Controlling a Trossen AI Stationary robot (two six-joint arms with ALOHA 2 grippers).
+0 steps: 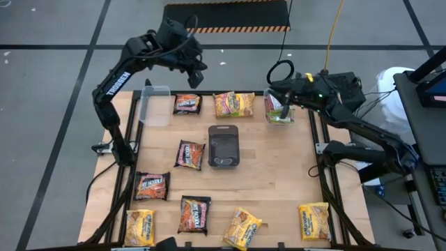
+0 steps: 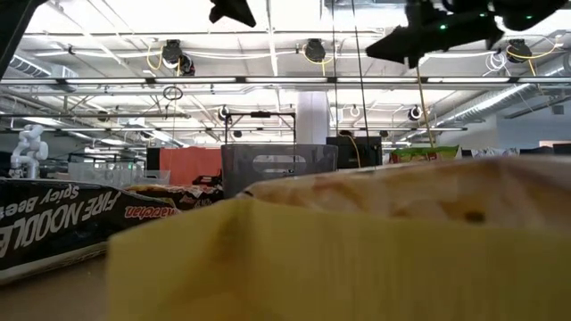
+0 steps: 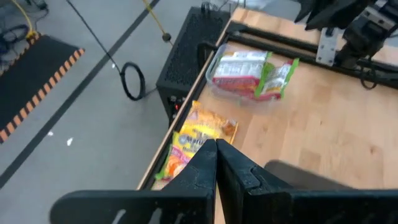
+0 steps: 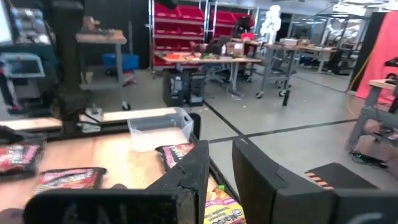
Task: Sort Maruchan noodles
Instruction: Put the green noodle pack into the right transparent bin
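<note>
Little of my sorting looks done. One clear tub (image 1: pixel 279 110) at the far right corner of the counter (image 1: pixel 279 181) holds at least two green-edged pink packets (image 3: pixel 252 73); the other clear tub (image 1: pixel 155 104), at the far left corner, looks empty. Everything else lies loose.

The brown packets sit mostly on the left half: one at the far edge (image 1: pixel 187 104), one beside the dark grey tray (image 1: pixel 224 146) at centre (image 1: pixel 189 154), one further left (image 1: pixel 152 185), one near the front (image 1: pixel 194 213). The yellow ones are spread out: two at the far edge (image 1: pixel 234 104) and three along the front (image 1: pixel 140 227) (image 1: pixel 243 227) (image 1: pixel 314 221). All are flat, glossy rectangular wrappers, lying face up and apart from each other, except the two yellow ones at the far edge, which overlap.

My left gripper (image 1: pixel 196 73) hangs over the far edge above the brown packet, its fingers (image 3: pixel 205 163) pressed together and holding nothing. My right gripper (image 1: pixel 273 92) hovers by the filled tub, fingers (image 4: pixel 196 165) slightly apart and empty.
</note>
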